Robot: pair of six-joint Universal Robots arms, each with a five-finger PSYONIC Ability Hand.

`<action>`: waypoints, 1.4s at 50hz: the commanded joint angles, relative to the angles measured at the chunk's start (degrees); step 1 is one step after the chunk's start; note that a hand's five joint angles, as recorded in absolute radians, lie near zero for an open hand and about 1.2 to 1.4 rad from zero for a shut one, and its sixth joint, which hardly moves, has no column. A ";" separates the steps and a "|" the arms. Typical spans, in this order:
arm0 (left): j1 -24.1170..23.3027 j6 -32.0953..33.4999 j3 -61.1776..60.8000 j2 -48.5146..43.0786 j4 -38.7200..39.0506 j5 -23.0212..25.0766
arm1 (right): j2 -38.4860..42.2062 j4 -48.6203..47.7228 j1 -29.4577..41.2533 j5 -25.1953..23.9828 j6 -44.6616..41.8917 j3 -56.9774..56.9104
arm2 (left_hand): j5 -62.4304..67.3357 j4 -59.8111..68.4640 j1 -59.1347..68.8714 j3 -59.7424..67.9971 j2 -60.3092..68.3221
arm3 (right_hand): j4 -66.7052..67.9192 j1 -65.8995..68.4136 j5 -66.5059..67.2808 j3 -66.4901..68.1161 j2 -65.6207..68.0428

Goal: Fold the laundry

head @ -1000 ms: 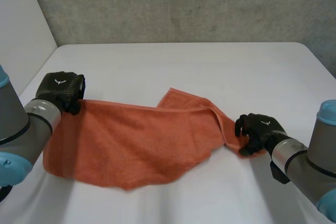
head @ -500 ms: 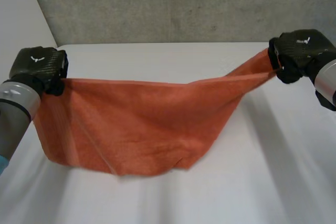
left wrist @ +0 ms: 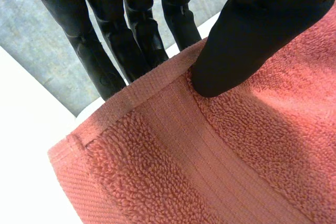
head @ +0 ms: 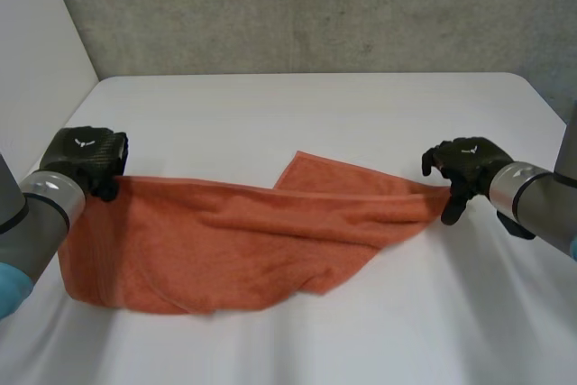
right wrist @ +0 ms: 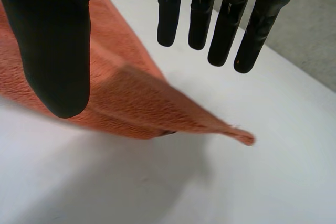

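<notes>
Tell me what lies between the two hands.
The orange towel, in the head view: the left hand pinches one end, the other end lies free by the open right hand.

your head camera sits high at the near side, looking down across the white table (head: 361,114) toward the grey wall (head: 315,6). the wrist cameras sit very close: one looks along the left hand (left wrist: 252,30) at the orange towel (left wrist: 220,145) hem, the other along the right hand (right wrist: 52,40) at the towel's opposite corner. all three views share that towel.
</notes>
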 commanded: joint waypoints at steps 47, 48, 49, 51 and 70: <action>-1.36 0.42 37.27 -2.39 24.05 -2.99 | 0.94 -28.61 1.27 10.46 8.64 -40.29 | 14.43 11.44 15.03 11.61 11.25 | 53.29 56.09 53.16 53.22 53.27; -1.36 0.24 35.09 -1.34 24.58 -3.08 | 0.92 -28.62 1.27 10.46 8.64 -40.27 | 14.43 11.44 15.03 11.61 11.25 | 53.29 56.09 53.16 53.22 53.27; -1.28 0.16 33.76 -0.98 24.76 -3.08 | -1.60 -30.54 1.27 10.12 8.82 -36.35 | 14.43 11.44 15.03 11.61 11.25 | 53.29 56.09 53.16 53.22 53.27; -1.10 -0.20 30.95 -0.36 25.20 -2.99 | -5.22 -31.79 1.18 8.27 9.00 -27.72 | 14.43 11.44 15.03 11.61 11.25 | 53.29 56.09 53.16 53.22 53.27; 0.22 -1.52 -0.61 -11.87 27.40 0.70 | 3.63 -29.60 1.26 -0.88 5.76 3.59 | 14.43 11.44 15.03 11.61 11.25 | 53.29 56.09 53.16 53.22 53.27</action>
